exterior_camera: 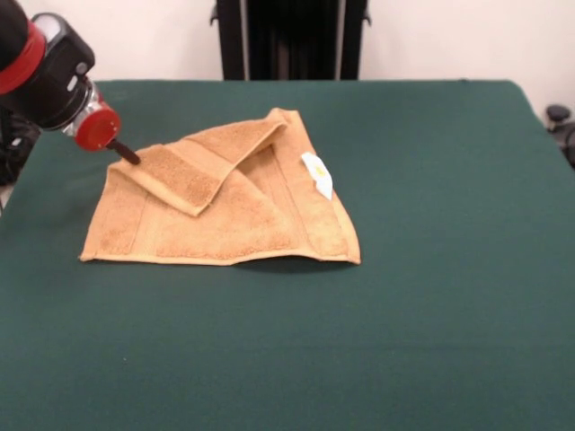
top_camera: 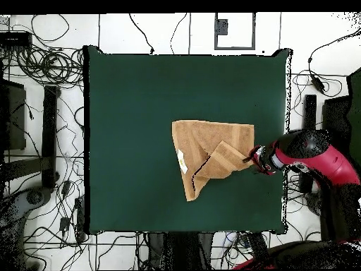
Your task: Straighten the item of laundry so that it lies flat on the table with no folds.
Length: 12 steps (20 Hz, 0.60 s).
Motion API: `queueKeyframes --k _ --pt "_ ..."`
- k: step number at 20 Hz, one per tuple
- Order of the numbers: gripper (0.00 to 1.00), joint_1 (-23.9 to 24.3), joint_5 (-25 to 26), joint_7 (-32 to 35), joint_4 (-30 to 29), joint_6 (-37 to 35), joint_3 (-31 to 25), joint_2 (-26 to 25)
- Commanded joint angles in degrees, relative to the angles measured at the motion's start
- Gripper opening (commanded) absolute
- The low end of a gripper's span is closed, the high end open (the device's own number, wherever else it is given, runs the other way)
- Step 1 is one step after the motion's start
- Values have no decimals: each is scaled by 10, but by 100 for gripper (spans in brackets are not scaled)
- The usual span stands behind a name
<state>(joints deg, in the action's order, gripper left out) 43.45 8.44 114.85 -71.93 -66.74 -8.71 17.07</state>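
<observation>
Tan-orange terry, that's your towel [exterior_camera: 229, 211], lying near the middle of the green table [exterior_camera: 431, 296] and folded, with one corner flap doubled over onto the body and its white care tag [exterior_camera: 317, 174] showing on the upper layer. Your end effector [exterior_camera: 126, 153] is down at the tip of that folded flap, touching the cloth; whether it's clenched on the towel or released, you can't tell from these views.

I see bare dark green cloth-covered table [exterior_camera: 431, 296] open on all sides of the folded tan-orange terry towel [exterior_camera: 225, 224]; only the red-and-black arm's gripper [exterior_camera: 126, 153] blocks one corner.
</observation>
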Motion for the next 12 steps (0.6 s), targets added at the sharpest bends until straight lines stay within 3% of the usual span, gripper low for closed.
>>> queueKeyframes --k 1,10,11,12 --pt "100 -14 47 -129 -33 54 -64 5" --pt "100 -12 64 -114 -43 85 -82 11" --pt "0 -12 63 -108 -47 87 -81 13" --pt "0 -12 63 -105 -54 93 -80 17"
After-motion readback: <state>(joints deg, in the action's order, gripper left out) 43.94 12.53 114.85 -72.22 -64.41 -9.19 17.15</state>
